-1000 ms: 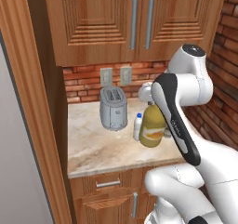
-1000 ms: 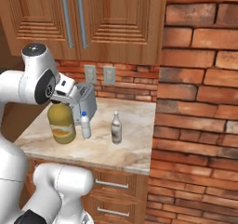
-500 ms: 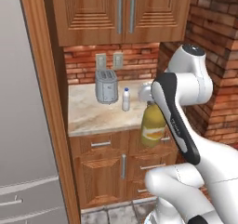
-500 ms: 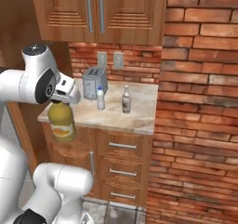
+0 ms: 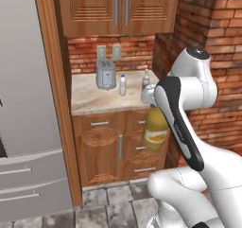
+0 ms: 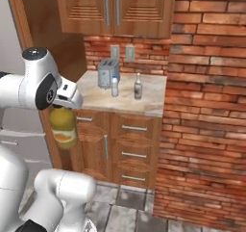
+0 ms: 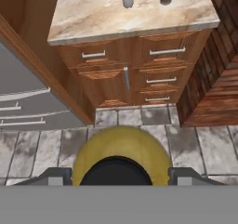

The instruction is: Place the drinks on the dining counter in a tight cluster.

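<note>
The fat amber-yellow juice bottle [image 5: 155, 129] is hanging upright in the air, well off the small marbled counter [image 5: 90, 99] and out over the tiled floor [image 7: 139, 135], with the gripper [image 6: 63, 107] pinching it from both sides up near its black cap [image 7: 116, 172]. On the counter behind it, the slim white blue-capped bottle [image 6: 115, 86] is standing just beside the steel toaster [image 6: 105, 72], and the slim grey-brown bottle [image 6: 138, 86] is standing a little apart from that, nearer the brick wall [image 6: 206, 106]. By the look of it, the first drink is being carried off toward the dining counter, so this is the transport leg. The next move calls for keeping the bottle upright while travelling, then setting it down where two more can be packed close against it. The orange band on the juice bottle is carrying no lettering that can be read, and nothing on the counter is showing any writing.
</note>
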